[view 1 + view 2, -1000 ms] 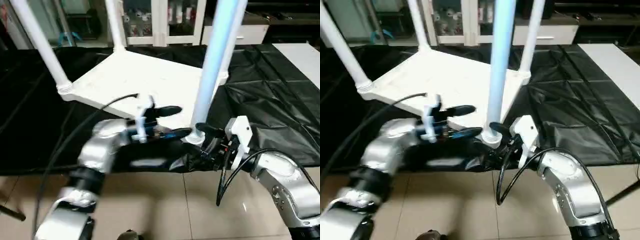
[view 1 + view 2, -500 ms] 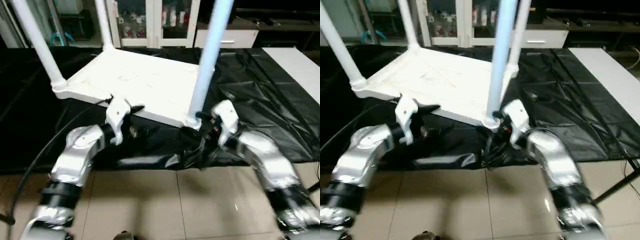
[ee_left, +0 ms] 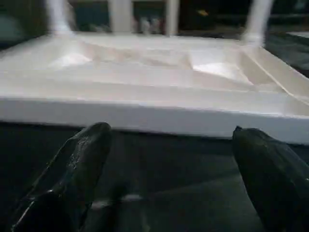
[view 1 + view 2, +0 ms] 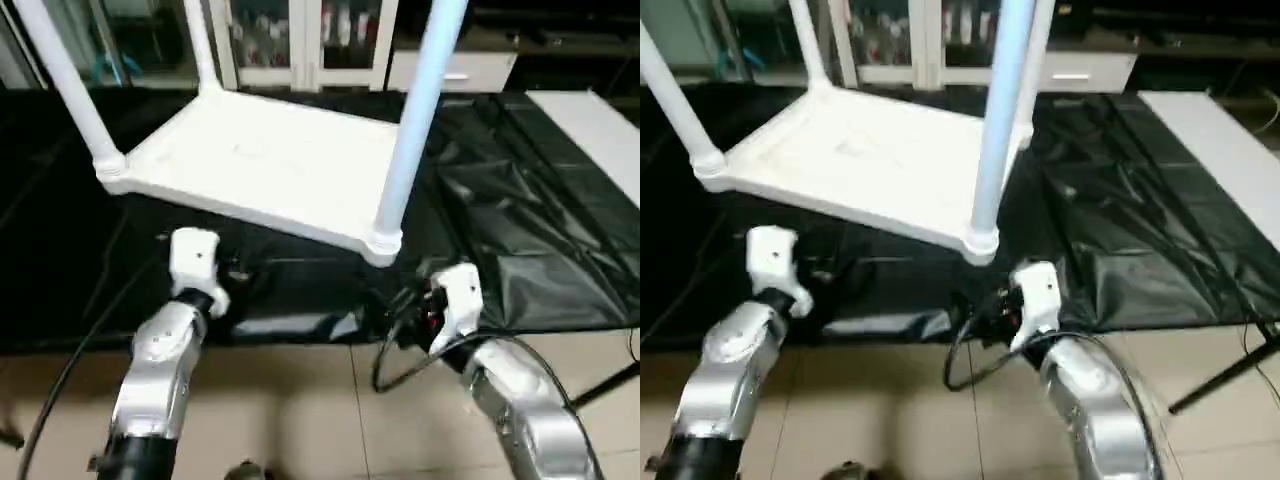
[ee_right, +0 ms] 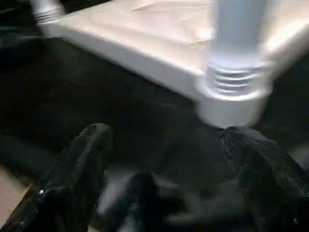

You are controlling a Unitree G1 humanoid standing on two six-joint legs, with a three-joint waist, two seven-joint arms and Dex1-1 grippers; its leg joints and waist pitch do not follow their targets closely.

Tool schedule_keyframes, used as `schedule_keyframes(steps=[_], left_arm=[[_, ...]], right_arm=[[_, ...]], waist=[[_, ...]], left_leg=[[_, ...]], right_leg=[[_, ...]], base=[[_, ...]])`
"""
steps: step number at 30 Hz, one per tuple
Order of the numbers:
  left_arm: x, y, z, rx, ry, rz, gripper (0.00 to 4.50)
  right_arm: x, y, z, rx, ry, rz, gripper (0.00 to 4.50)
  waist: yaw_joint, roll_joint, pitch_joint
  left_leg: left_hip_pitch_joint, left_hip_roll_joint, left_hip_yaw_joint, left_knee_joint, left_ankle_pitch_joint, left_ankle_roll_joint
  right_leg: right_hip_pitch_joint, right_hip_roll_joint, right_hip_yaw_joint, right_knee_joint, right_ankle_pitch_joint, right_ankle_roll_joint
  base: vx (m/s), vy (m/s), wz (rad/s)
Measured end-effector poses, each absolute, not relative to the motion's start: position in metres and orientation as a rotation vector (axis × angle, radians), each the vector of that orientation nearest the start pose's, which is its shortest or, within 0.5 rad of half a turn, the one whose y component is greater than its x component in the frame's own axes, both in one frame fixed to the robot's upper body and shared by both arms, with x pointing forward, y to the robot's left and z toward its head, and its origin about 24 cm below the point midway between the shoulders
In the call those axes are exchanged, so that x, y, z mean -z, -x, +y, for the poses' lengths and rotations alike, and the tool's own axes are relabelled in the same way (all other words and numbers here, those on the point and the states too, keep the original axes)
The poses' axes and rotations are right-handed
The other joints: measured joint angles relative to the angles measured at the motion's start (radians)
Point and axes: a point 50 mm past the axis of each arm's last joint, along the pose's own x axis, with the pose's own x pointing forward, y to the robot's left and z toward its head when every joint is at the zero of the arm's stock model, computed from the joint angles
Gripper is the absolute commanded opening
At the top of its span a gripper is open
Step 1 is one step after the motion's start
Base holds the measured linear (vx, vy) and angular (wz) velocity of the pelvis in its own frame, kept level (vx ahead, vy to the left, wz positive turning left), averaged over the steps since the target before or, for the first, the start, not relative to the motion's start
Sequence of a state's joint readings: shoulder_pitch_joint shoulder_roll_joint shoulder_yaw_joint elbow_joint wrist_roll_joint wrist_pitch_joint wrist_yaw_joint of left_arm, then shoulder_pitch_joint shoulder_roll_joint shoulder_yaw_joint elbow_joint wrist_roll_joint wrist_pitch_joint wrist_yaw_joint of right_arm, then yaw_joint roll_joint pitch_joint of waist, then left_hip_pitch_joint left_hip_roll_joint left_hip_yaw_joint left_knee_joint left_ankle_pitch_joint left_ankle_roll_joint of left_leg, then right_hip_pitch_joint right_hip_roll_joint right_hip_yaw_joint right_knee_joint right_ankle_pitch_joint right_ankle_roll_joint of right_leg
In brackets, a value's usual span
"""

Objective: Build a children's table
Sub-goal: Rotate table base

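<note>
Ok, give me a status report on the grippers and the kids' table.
Left gripper open, empty. Right gripper open, empty, facing the near corner leg. Children's table upside down on the black cloth, legs in. Nothing in the way.

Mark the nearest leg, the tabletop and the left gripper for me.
nearest leg (image 4: 410, 130), left eye view, mid-shaft.
tabletop (image 4: 260, 165), left eye view, upturned underside.
left gripper (image 3: 174, 159), left wrist view, midway between fingertips.

Bench (image 4: 560, 250) is draped w/ crinkly black cloth, shiny in spots. Floor (image 4: 300, 420) is beige glossy tile w/ thin grout lines. Back wall has white glass-door cabinets (image 4: 300, 40), bottles n stuff inside, can't tell what. Flat white board (image 4: 590, 115) sits at the far right.
</note>
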State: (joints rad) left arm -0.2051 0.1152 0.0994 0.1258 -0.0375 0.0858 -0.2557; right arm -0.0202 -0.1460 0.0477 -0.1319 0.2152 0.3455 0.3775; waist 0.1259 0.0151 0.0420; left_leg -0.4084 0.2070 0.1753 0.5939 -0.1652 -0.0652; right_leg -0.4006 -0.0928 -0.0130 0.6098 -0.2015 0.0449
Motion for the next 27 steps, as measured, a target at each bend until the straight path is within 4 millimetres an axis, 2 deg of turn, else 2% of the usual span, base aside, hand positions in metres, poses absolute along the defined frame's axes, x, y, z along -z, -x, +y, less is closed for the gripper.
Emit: schedule_keyframes(steps=[3, 6, 11, 13, 14, 16, 18, 19, 21, 25, 27], left_arm=[[-0.073, -0.293, 0.166, 0.151, -0.027, -0.065, 4.42], [-0.076, -0.293, 0.165, 0.126, -0.03, -0.089, 4.42], [-0.081, -0.292, 0.163, 0.152, -0.08, -0.103, 4.42], [-0.079, -0.291, 0.161, 0.157, -0.098, -0.1, 4.42], [-0.078, -0.29, 0.161, 0.156, -0.1, -0.096, 4.42], [-0.076, -0.288, 0.161, 0.166, -0.112, -0.094, 4.42], [-0.075, -0.283, 0.161, 0.175, -0.121, -0.099, 4.42], [-0.073, -0.281, 0.162, 0.174, -0.12, -0.093, 4.42], [-0.072, -0.28, 0.162, 0.175, -0.12, -0.088, 4.42], [-0.072, -0.28, 0.16, 0.182, -0.131, -0.089, 4.42], [-0.07, -0.28, 0.158, 0.189, -0.133, -0.084, 4.42]], right_arm=[[-0.056, -0.256, -0.151, -0.285, -0.08, 0.141, 3.97], [-0.057, -0.258, -0.163, -0.17, -0.024, 0.108, 3.97], [-0.058, -0.258, -0.163, -0.192, -0.049, 0.097, 3.97], [-0.058, -0.258, -0.16, -0.223, -0.059, 0.097, 3.97], [-0.058, -0.258, -0.16, -0.229, -0.06, 0.098, 3.97], [-0.059, -0.258, -0.16, -0.256, -0.056, 0.098, 3.97], [-0.06, -0.258, -0.162, -0.279, -0.046, 0.098, 3.97], [-0.061, -0.258, -0.162, -0.283, -0.046, 0.094, 3.97], [-0.062, -0.259, -0.162, -0.298, -0.047, 0.087, 3.97], [-0.062, -0.259, -0.162, -0.325, -0.044, 0.089, 3.97], [-0.061, -0.259, -0.162, -0.333, -0.042, 0.096, 3.97]], waist=[[-0.001, -0.005, 0.0], [-0.013, -0.006, 0.0], [-0.028, -0.005, 0.0], [-0.035, -0.005, 0.0], [-0.037, -0.004, 0.001], [-0.04, -0.009, 0.005], [-0.041, -0.013, 0.007], [-0.041, -0.014, 0.008], [-0.043, -0.017, 0.007], [-0.041, -0.021, 0.004], [-0.037, -0.021, 0.003]], left_leg=[[0.006, -0.001, 0.0, -0.002, 0.0, 0.0], [0.006, -0.002, -0.001, -0.003, 0.0, 0.0], [0.007, -0.002, -0.002, -0.005, 0.0, -0.001], [0.012, -0.002, -0.002, -0.009, -0.001, -0.002], [0.018, -0.002, -0.002, -0.015, -0.001, -0.003], [0.045, -0.003, -0.001, -0.033, -0.004, -0.006], [0.072, 0.0, -0.005, -0.041, -0.011, -0.013], [0.081, 0.0, -0.007, -0.041, -0.019, -0.016], [0.094, -0.001, -0.009, -0.042, -0.031, -0.017], [0.1, -0.002, -0.004, -0.044, -0.05, -0.019], [0.111, -0.005, -0.003, -0.044, -0.064, -0.012]], right_leg=[[0.002, 0.0, 0.001, 0.0, -0.005, 0.008], [0.002, 0.0, 0.001, -0.001, -0.005, 0.009], [0.001, 0.0, 0.001, -0.001, 0.0, 0.017], [0.005, 0.0, -0.001, -0.006, -0.001, 0.017], [0.011, 0.001, -0.002, -0.012, -0.001, 0.017], [0.031, 0.001, -0.01, -0.036, -0.001, 0.016], [0.06, -0.001, -0.028, -0.057, -0.003, 0.016], [0.071, -0.001, -0.031, -0.063, -0.004, 0.016], [0.088, -0.001, -0.032, -0.072, -0.004, 0.016], [0.094, -0.001, -0.027, -0.072, -0.017, 0.01], [0.107, 0.0, -0.029, -0.068, -0.037, 0.006]], base=[[0.0, 0.0, 0.0], [0.0, 0.0, 0.0], [0.0, 0.0, 0.0], [0.0, 0.0, 0.0], [0.0, 0.0, 0.0], [0.028, 0.0, -0.05], [0.091, 0.008, -0.14], [0.105, 0.02, -0.17], [0.093, 0.015, -0.14], [0.141, 0.01, -0.05], [0.199, 0.017, 0.03]])
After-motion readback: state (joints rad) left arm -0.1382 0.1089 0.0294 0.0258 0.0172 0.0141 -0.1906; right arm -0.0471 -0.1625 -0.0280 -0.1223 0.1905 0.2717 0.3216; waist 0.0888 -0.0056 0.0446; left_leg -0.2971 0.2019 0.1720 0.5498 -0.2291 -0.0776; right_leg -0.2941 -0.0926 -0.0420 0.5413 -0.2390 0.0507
